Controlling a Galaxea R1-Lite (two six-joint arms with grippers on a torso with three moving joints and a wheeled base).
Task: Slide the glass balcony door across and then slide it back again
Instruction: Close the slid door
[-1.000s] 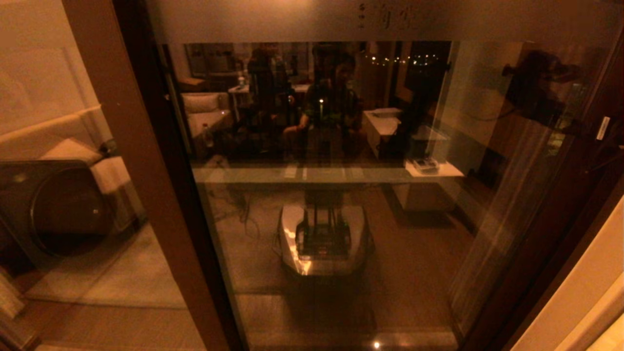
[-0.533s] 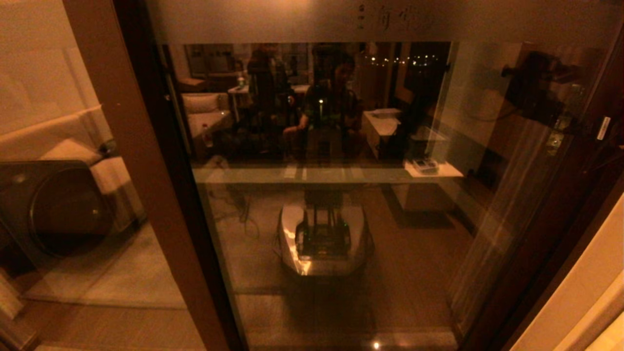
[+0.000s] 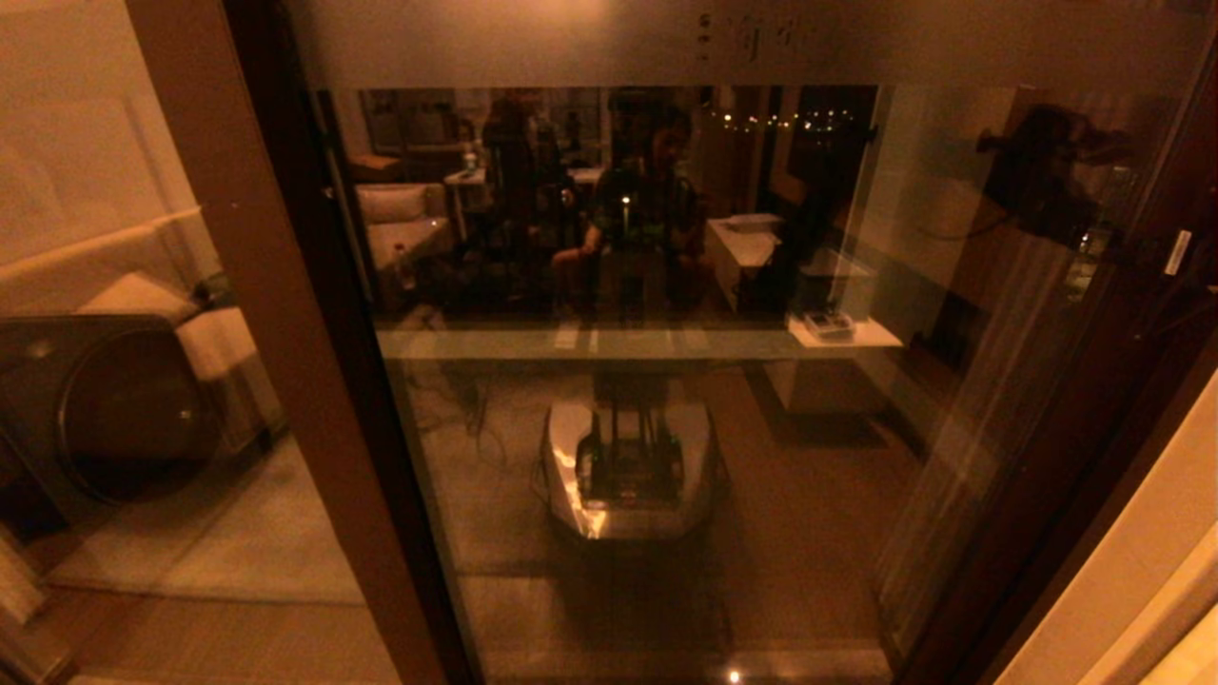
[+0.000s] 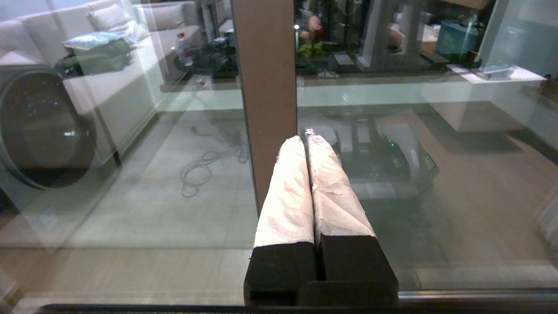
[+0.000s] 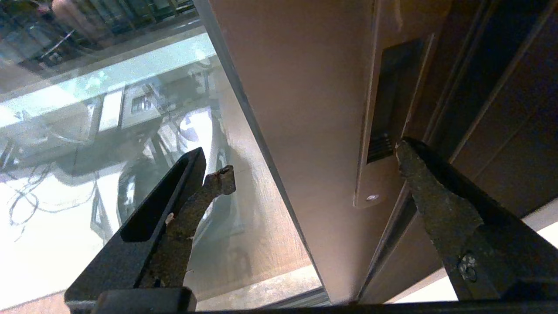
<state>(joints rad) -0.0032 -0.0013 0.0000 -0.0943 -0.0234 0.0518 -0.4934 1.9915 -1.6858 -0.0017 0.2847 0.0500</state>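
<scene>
Worn, rust-coloured pads line my right gripper (image 5: 314,165), whose fingers (image 5: 205,192) stand spread wide with nothing between them but the door's right stile. One finger lies over the glass, the other sits at the stile's outer edge beside the dark frame; whether either touches the door I cannot tell. Between them runs the handle slot (image 5: 390,100), a narrow dark recess in a pale plate, with a small screw (image 5: 372,197) just below it.

My left gripper (image 4: 307,141) has its white-wrapped fingers (image 4: 287,192) pressed together, empty, pointing at the brown post (image 4: 267,87) that stands at the door's left edge.

The door (image 3: 666,400) fills the middle and right of the head view, directly before me: a tall glass panel in a brown frame, its right stile close against the dark frame on the right. The glass mirrors a lit room and my own base. A frosted band (image 3: 571,38) crosses its top, carrying faint characters (image 3: 752,38) too blurred for me to read. A small pale tag (image 3: 1177,251) shows on my right gripper; no writing can be made out on it.

To the left, behind another pane, stands a washing machine (image 3: 114,409) with a round dark door.
</scene>
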